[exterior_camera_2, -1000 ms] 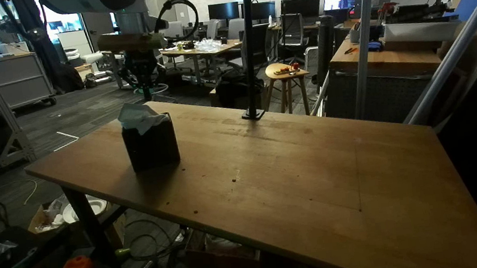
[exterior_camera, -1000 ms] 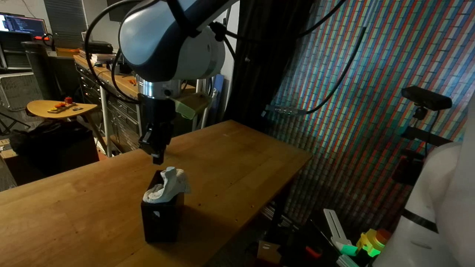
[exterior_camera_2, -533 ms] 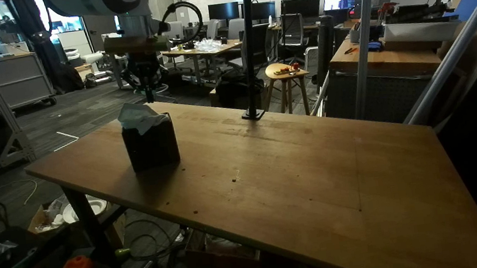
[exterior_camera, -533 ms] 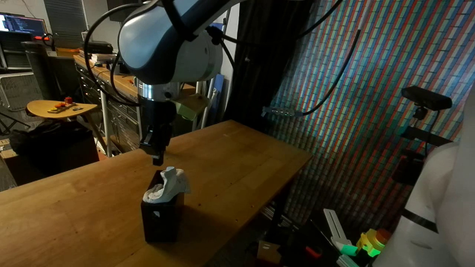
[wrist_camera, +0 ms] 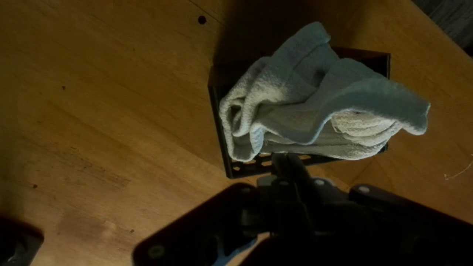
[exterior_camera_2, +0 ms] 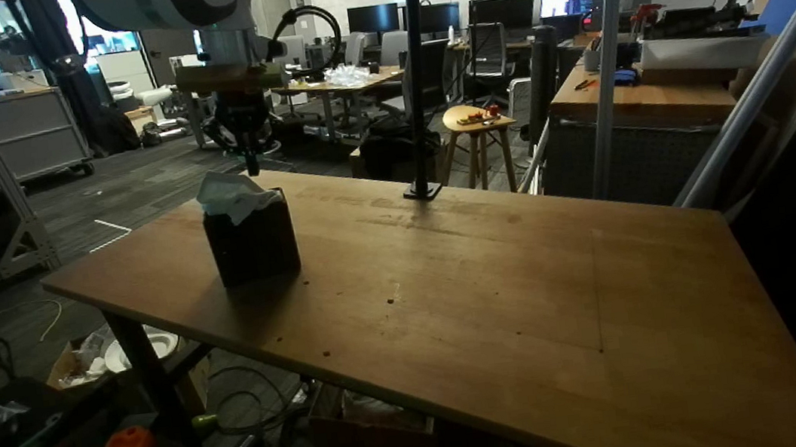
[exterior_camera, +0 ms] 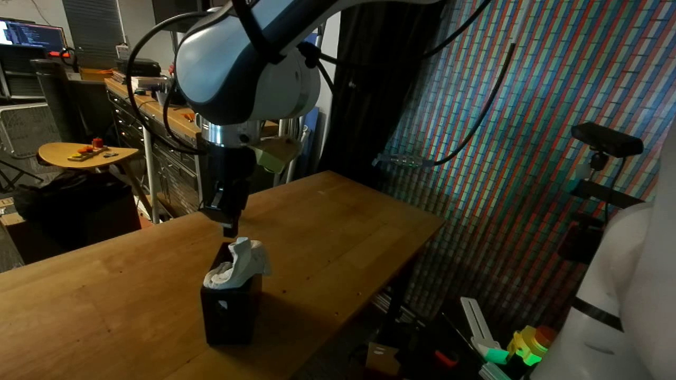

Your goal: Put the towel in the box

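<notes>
Black box upright on wooden table; towel bunched in box's mouth, one corner overhanging its rim
Gripper clenched, near box's rim
Small dark marks on table near box
In an exterior view, black post, stool, monitors beyond box; striped wall well apart from box

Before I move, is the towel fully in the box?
Partly in: the towel is bunched in the box, but it rises above the rim and overhangs one side.
</notes>
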Controlling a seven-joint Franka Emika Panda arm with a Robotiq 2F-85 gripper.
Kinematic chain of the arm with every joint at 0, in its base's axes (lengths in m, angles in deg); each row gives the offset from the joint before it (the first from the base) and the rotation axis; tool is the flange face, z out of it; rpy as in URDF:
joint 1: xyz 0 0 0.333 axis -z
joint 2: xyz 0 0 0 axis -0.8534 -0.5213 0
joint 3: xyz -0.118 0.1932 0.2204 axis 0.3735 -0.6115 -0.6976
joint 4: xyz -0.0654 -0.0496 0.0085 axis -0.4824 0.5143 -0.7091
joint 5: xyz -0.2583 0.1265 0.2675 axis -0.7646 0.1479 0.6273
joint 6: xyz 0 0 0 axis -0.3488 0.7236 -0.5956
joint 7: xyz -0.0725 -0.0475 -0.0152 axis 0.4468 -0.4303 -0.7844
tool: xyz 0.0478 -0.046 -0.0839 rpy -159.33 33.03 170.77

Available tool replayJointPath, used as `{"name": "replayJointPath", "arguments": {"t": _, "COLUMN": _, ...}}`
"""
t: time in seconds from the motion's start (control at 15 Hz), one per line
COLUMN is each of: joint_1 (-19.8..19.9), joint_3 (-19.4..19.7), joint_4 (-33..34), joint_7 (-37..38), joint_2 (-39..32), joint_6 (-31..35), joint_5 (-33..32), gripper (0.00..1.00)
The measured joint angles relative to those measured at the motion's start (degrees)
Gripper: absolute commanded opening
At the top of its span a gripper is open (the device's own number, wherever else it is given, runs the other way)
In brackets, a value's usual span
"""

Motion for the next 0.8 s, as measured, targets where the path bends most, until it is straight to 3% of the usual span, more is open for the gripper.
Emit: {"name": "replayJointPath", "arguments": {"t": 0.8, "joint_1": -0.02, "joint_3": -0.19, "joint_4": -4.14, "joint_7": -2.95, "joint_2": 1.14, "joint_6": 0.11, "joint_5": -0.02, "gripper": 0.06}}
